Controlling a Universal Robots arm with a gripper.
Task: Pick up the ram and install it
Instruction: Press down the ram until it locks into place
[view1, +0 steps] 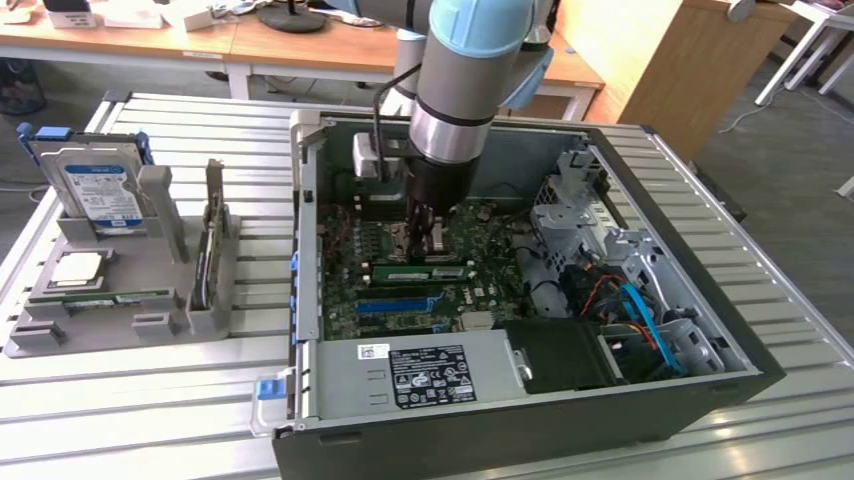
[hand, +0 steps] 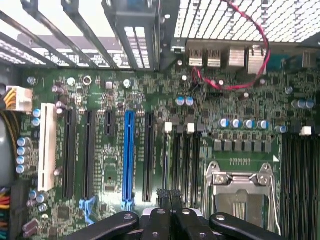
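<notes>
The ram (view1: 420, 270), a narrow green stick with a white label, stands on edge in a motherboard slot between the processor socket (hand: 240, 192) and the blue slot (hand: 129, 150). My gripper (view1: 427, 238) reaches down into the open computer case (view1: 310, 240), just above and behind the ram. In the wrist view the gripper (hand: 169, 194) is shut. Its black fingertips (hand: 162, 193) are pressed together over the row of black memory slots (hand: 187, 155). I see nothing held between them.
At the exterior view's left, a grey holder (view1: 174, 322) carries a hard drive (view1: 94, 190), a square silver chip (view1: 78, 268), an upright dark card (view1: 211, 245) and a thin green strip (view1: 100, 297). The power supply (view1: 414, 375), cables (view1: 641, 310) and drive cage (view1: 587, 215) crowd the case.
</notes>
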